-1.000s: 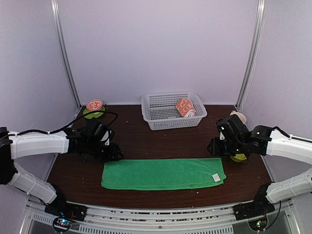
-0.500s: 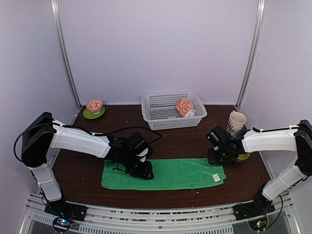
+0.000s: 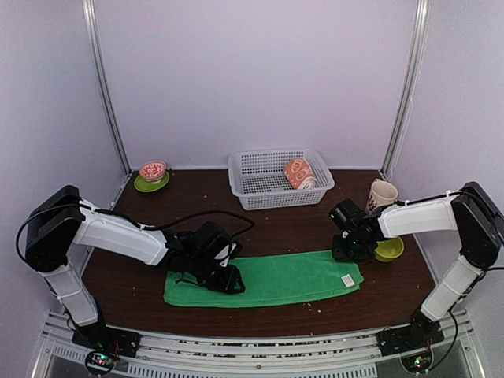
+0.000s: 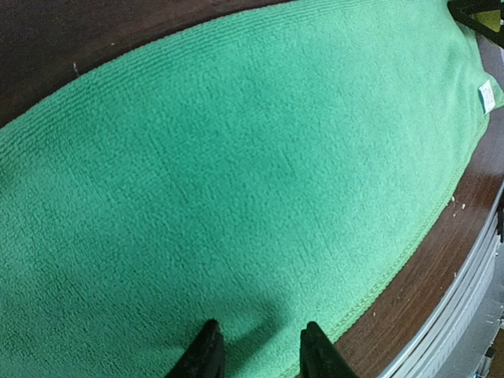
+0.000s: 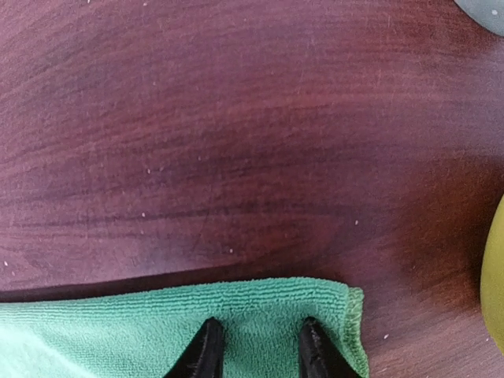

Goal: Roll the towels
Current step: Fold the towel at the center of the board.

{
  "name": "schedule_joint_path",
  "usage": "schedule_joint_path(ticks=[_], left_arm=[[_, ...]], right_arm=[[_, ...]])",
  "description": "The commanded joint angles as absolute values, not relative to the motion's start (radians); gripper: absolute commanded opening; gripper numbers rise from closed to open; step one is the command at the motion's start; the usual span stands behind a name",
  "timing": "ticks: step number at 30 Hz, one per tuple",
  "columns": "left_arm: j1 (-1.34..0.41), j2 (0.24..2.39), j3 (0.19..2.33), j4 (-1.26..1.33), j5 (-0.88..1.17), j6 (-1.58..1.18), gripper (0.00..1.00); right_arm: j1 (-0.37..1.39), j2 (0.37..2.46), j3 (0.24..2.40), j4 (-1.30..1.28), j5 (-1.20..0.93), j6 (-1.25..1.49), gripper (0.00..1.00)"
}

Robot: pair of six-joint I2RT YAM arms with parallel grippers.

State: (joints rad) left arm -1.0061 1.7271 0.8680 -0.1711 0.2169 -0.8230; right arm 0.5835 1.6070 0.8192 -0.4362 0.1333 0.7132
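Top external view: the green towel [image 3: 276,279] lies flat on the worktop [image 3: 276,228] in front of the arms as a long narrow strip. Its long axis runs left to right, roughly along the near edge. The right end is angled slightly toward the back, and the white label [image 3: 347,280] is at that end. The peach bunny towel [image 3: 299,173] sits rolled in the white basket [image 3: 252,185] at the back, so judge that one done and the green one in hand. You have the left claw [image 3: 227,278] down on the strip, left of its middle. Left wrist view shows its fingertips [image 4: 206,346] partly apart on the pile near the front hem, flat cloth between them, nothing gripped. The right claw [image 3: 344,250] is at the far right corner. Right wrist view shows the same: tips partly apart, straddling flat cloth just inside the corner, no fold pinched. Likely reason for this placing: one claw pins the strip while the other takes an end to start the roll along the long axis. How hard the tips press down, I cannot tell.
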Motion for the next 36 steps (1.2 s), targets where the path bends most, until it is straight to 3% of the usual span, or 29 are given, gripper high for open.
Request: schedule_joint_path(ticks=[1, 9, 15, 22, 36], left_arm=[[-1.022, 1.765, 0.779, -0.283, 0.22, -0.845, 0.35], [-1.022, 1.708, 0.941, -0.362, 0.169, -0.806, 0.43], [-1.022, 1.643, 1.059, -0.369, 0.125, -0.789, 0.53], [-1.019, 1.638, 1.143, -0.361, 0.036, -0.758, 0.51], [-0.999, 1.655, 1.114, -0.35, 0.0, -0.783, 0.47]], right_arm=[[0.561, 1.623, 0.851, -0.45, 0.132, 0.703, 0.38], [0.566, 1.453, 0.908, -0.525, 0.061, 0.64, 0.55], [0.578, 1.247, 0.876, -0.577, 0.028, 0.641, 0.63], [0.616, 1.031, 0.65, -0.544, 0.003, 0.751, 0.62], [0.65, 0.98, 0.418, -0.502, 0.052, 0.965, 0.54]])
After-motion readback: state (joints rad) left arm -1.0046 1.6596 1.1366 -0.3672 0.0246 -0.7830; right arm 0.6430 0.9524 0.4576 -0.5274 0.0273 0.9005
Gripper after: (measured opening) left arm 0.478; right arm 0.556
